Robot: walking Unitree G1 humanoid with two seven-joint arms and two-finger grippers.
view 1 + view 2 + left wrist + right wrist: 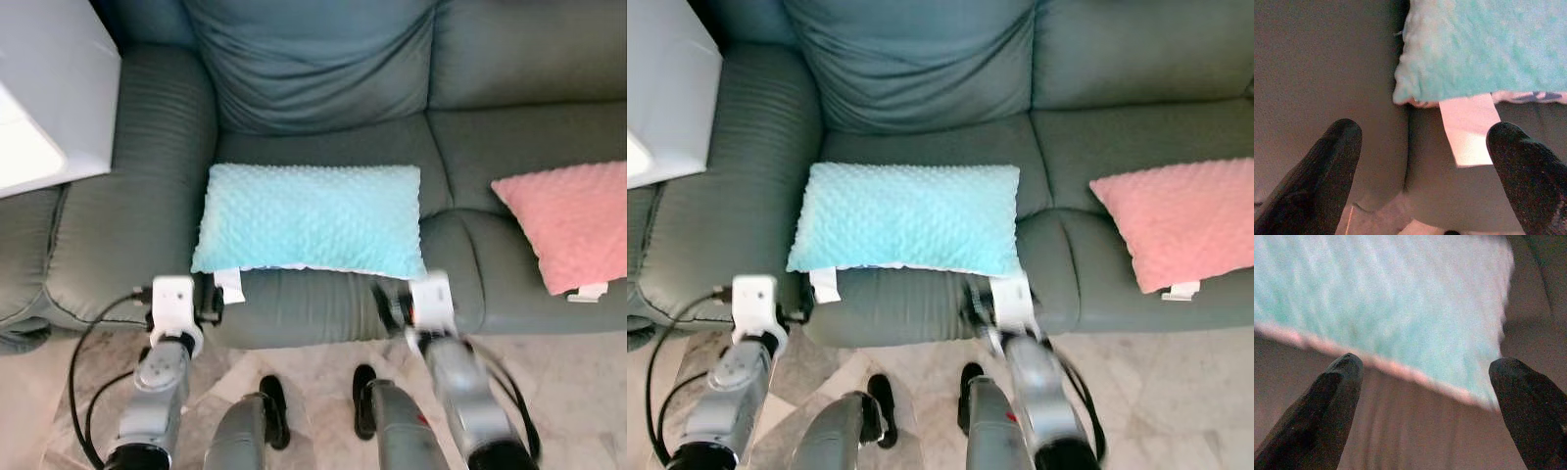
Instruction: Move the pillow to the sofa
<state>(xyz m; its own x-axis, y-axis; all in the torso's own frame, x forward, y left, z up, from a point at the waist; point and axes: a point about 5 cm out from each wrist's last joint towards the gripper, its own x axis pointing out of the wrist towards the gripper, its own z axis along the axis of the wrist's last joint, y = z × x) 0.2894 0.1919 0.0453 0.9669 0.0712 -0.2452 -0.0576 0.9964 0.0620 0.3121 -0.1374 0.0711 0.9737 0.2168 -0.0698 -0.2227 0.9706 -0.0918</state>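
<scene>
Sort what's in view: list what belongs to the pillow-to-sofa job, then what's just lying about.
Belongs to the job:
- light blue pillow, lying on the seat
- grey sofa
- left gripper, open, near the pillow's white tag corner
- right gripper, open, facing the pillow's front edge

Just lying about:
- pink pillow on the next seat
- white object beside the sofa arm

A light blue pillow (906,217) lies flat on the seat of a grey-green sofa (921,78), its front edge reaching the front of the cushion, with a white tag (824,285) hanging from its near left corner. A pink pillow (1185,220) rests on the next seat to the right, well apart from the blue one. Both silver arms reach toward the sofa front: the left tool (798,311) sits just below the tag, the right tool (972,305) below the pillow's right corner. The floor (1176,392) is pale marble.
</scene>
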